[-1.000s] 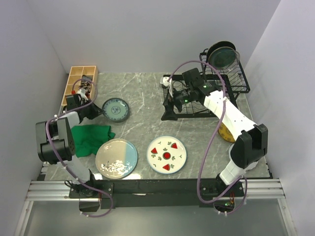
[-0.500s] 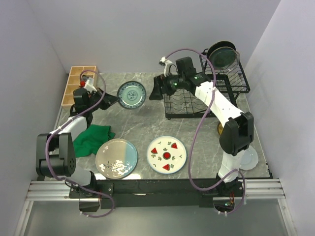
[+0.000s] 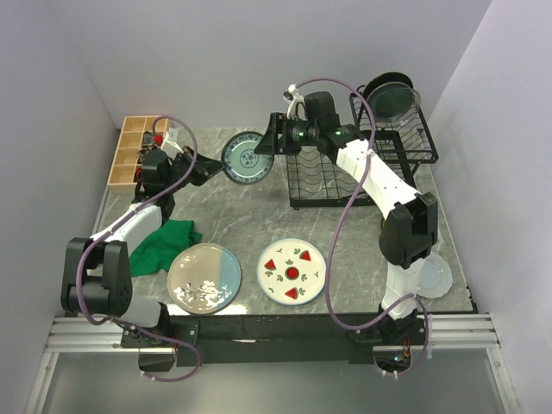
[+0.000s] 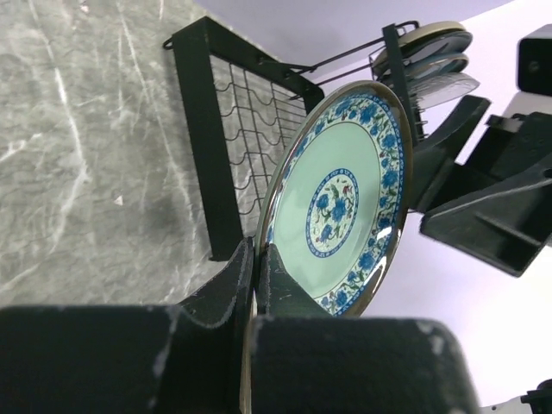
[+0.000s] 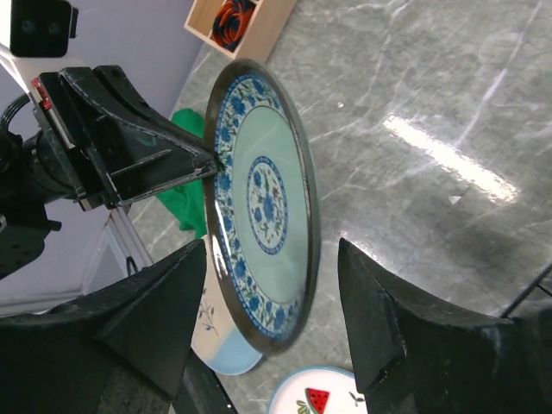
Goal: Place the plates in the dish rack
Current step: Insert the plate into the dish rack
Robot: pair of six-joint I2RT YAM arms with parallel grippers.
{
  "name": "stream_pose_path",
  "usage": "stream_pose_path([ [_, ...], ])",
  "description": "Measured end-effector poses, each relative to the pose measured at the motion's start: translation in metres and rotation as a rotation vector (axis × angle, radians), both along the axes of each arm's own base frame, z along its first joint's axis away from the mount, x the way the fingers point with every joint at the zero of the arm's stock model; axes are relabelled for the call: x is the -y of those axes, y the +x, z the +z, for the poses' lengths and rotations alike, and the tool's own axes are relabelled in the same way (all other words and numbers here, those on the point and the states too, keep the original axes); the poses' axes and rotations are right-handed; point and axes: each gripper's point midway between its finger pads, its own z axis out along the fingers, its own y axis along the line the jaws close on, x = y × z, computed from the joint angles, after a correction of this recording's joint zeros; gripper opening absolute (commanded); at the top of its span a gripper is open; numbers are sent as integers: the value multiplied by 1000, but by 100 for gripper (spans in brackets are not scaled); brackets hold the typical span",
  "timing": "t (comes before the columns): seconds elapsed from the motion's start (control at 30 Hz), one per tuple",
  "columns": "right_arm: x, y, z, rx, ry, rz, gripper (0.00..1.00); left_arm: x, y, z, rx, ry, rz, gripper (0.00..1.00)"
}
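A green plate with a blue floral rim hangs on edge in the air, left of the black wire dish rack. My left gripper is shut on its left rim. From the rack side, my right gripper straddles the opposite rim, open, with a gap on both sides. On the table lie a watermelon plate and a cream-and-blue plate. Dark plates stand in the rack's upper basket.
A green cloth lies at the left by my left arm. A wooden compartment box sits at the far left. A pale plate rests by the right arm's base. Walls close in the table on three sides.
My left gripper lifted the floral plate off the table and carried it right and up toward the rack. My right arm swung left from the rack; its jaws now straddle the rim and have narrowed.
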Motion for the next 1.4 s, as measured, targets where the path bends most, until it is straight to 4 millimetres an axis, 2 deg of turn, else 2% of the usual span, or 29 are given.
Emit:
stream_pose_path([
  [0.07,-3,-1,0,0,3,4,49,1,0,2,1,-4,-1,1],
  [0.1,-4,-2,1,-3,6,2,36,2,1,3,3,-5,1,1],
  [0.17,-7,-3,1,1,8,6,19,1,1,4,4,-7,4,1],
  [0.2,-7,-2,1,0,10,5,0,1,2,4,4,-10,5,1],
  [0.23,-6,-1,1,0,9,-2,0,1,2,5,5,-11,5,1],
  [0.3,-1,6,-4,7,-14,-37,0,3,1,9,23,-13,-4,22],
  [0.37,1,7,-5,4,-9,-33,0,2,1,14,35,-15,-1,48],
  [0.4,0,6,-5,14,-12,-21,0,3,1,14,35,-19,0,99],
  [0.53,1,3,2,116,-54,65,0,3,-2,23,51,-35,8,100],
  [0.6,6,2,15,223,-85,146,0,1,-6,31,77,-33,9,99],
  [0.67,19,7,39,357,-105,214,0,-2,-10,44,117,-27,14,100],
  [0.73,41,16,64,488,-135,246,0,-7,-13,55,160,-13,22,99],
  [0.83,89,34,110,702,-217,239,0,-18,-18,71,230,23,52,100],
  [0.9,124,42,138,836,-320,205,0,-27,-18,74,240,51,91,99],
  [0.97,147,38,160,947,-428,188,0,-37,-17,72,234,88,138,99],
  [1.13,178,18,195,1127,-642,182,0,-56,-15,55,197,168,180,99],
  [1.23,210,21,213,1184,-764,135,0,-60,-13,44,178,198,177,100],
  [1.3,241,28,216,1188,-866,94,0,-59,-12,37,164,206,166,99],
  [1.4,277,35,209,1157,-987,61,0,-57,-8,24,135,208,146,99],
])
